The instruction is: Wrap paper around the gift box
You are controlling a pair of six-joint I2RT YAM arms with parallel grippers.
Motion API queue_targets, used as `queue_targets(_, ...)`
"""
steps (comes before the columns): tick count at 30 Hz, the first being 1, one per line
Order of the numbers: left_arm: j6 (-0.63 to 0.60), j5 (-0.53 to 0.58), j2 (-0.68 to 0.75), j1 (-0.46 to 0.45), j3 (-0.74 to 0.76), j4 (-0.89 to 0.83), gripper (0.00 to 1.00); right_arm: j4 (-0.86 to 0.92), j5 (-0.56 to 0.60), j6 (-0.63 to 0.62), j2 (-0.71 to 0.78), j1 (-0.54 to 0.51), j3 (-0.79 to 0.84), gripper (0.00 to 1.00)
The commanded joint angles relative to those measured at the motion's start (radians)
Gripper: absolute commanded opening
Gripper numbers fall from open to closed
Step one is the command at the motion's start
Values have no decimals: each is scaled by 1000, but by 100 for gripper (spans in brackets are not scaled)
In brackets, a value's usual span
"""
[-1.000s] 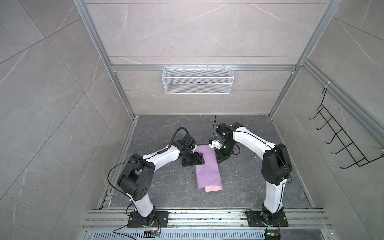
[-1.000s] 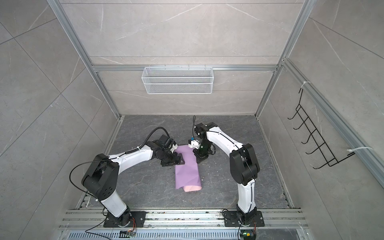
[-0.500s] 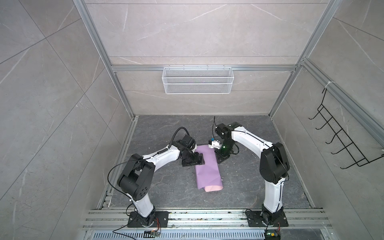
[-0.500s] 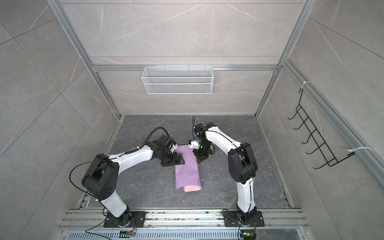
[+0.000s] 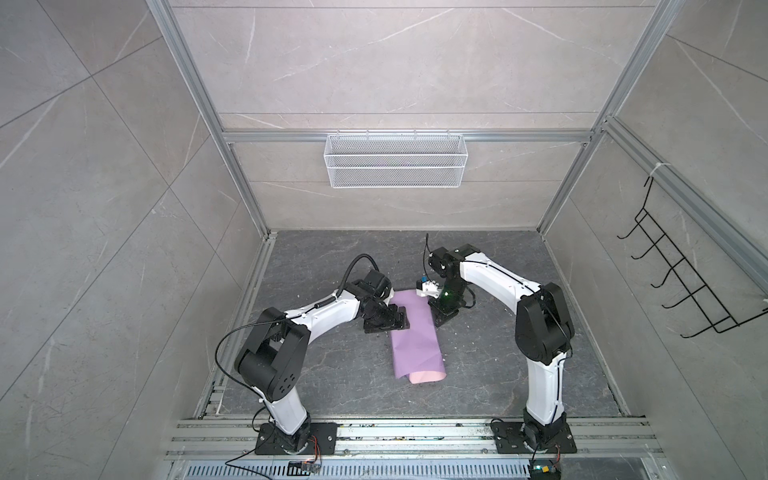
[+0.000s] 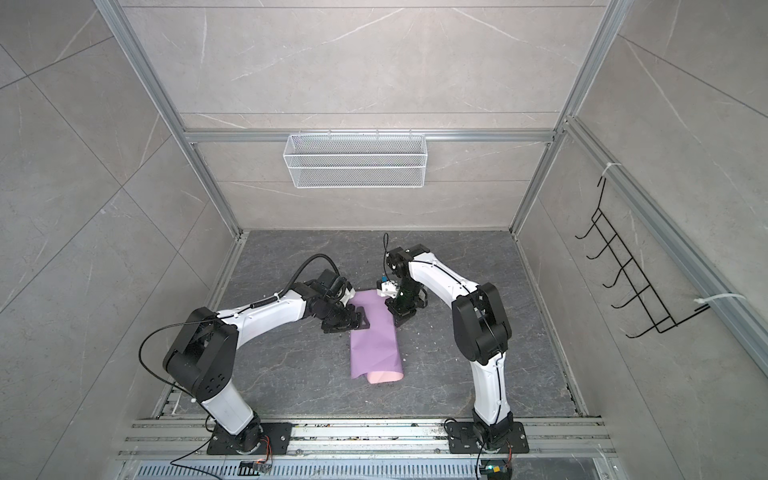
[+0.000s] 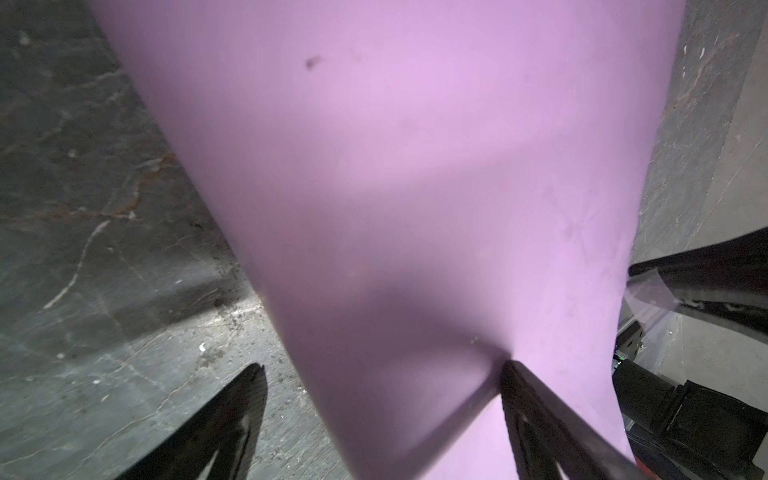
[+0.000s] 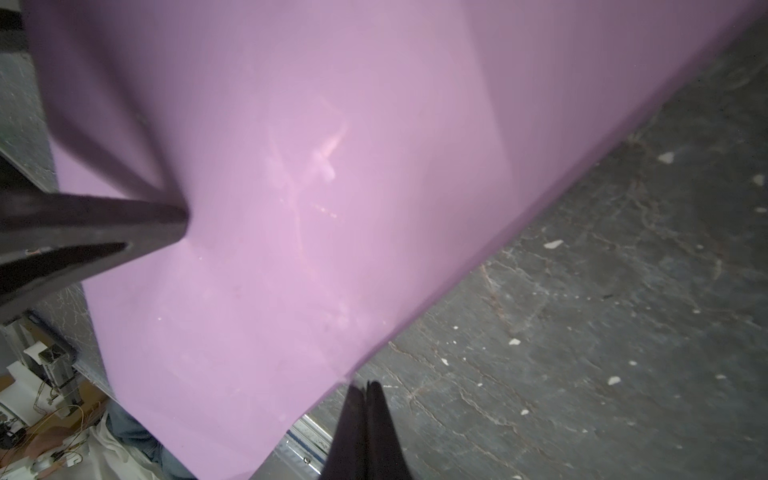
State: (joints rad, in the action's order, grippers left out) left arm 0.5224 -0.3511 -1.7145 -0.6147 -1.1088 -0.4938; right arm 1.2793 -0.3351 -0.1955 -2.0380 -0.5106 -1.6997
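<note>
A: Anything changed from a second back?

B: Right arm's elbow and forearm have shifted slightly left. Paper (image 5: 415, 338) (image 6: 374, 338) sits in the same spot in both top views. It's a folded strip, lilac up, in the middle of the surface, long side running toward the near edge. Pink face (image 5: 426, 377) shows where the near end curls.

A: Left gripper?

B: Left gripper (image 5: 398, 323) (image 7: 382, 415) hasn't moved. It's at the strip's left edge, toward the far end. Jaws spread wide, holding nothing. In the wrist view one finger (image 7: 536, 415) is tip-down on the paper. The other (image 7: 232, 424) is over bare surface just beside the edge.

A: Right?

B: Right gripper (image 5: 439, 325) (image 8: 365, 415) is in the same place too, at the strip's right edge, across from the left. Jaws clamped together. Tips sit right at the paper's edge, can't tell if they nip it.

A: Box?

B: Hidden, can't place it. Small white device (image 5: 427, 287) is just beside the strip's far right corner, also unmoved.
</note>
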Motion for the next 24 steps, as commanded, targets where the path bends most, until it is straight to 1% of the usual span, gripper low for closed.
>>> queue_targets(1,-16,107,-59,-6,40,-52,89,10,16,6,-20,-6,-32,0)
queue_targets(3,-16,107,-59,-6,42,-50,89,11,16,8,-22,-6,-34,0)
queue_targets(8,-17,107,-62,-7,42,-50,89,8,17,10,-26,-9,-36,5)
queue_targets(15,-16,107,-60,-6,42,-51,89,12,33,11,-30,-10,-37,10)
queue_targets(24,-17,107,-59,-6,39,-52,89,9,58,17,-33,-9,-20,13)
